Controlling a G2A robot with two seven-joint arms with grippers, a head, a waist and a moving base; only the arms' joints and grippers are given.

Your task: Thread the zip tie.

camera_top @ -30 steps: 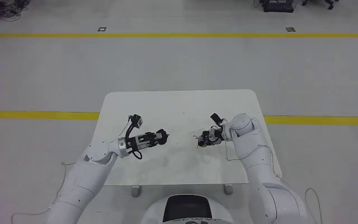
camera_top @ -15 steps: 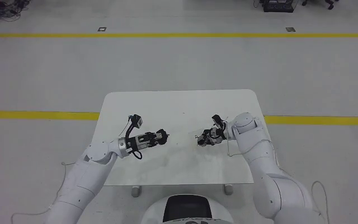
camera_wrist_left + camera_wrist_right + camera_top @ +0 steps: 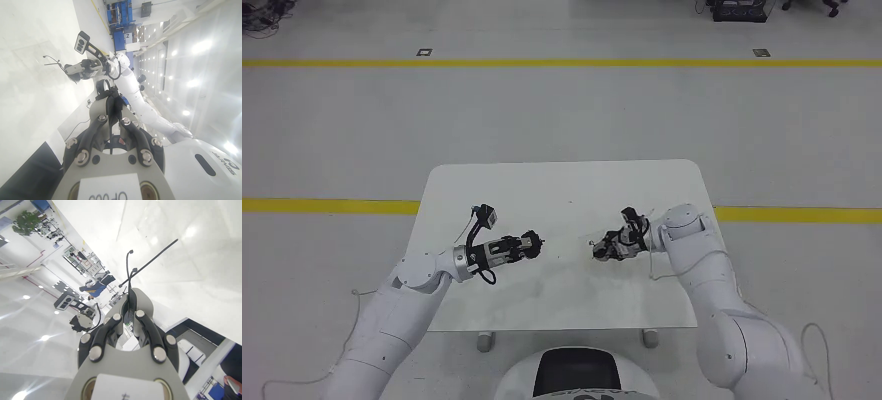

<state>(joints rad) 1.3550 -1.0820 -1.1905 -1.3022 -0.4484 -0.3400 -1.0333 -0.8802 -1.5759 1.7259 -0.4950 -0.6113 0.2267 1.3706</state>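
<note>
Over the middle of the white table [image 3: 562, 180], the two arms face each other with a gap between them. On the right side, the right gripper [image 3: 599, 250] has its jaws pressed together on the zip tie [image 3: 127, 266], a thin black strap. The strap sticks out past the fingertips. Its long line runs on from the jaws toward the left side of the table and ends in a small square head. A second black strap [image 3: 151, 261] crosses it just past the tips; I cannot tell if the jaws hold that one too. On the left side, the left gripper [image 3: 534, 241] hangs above the table and points right, toward the other one. Its jaws are together as well, and a dark looped bit [image 3: 109, 94] pokes out from between them. It looks pinched there, but I cannot tell what it is. So the zip tie is down near the table top, in the right arm's grip, and the right arm is the nearer one by far. The left gripper is near it but not touching. I think the next move needs the two grippers to come closer and line up, so that a thin end can go into a small hole. That hole is tiny, so a little tilt could make it miss.
</note>
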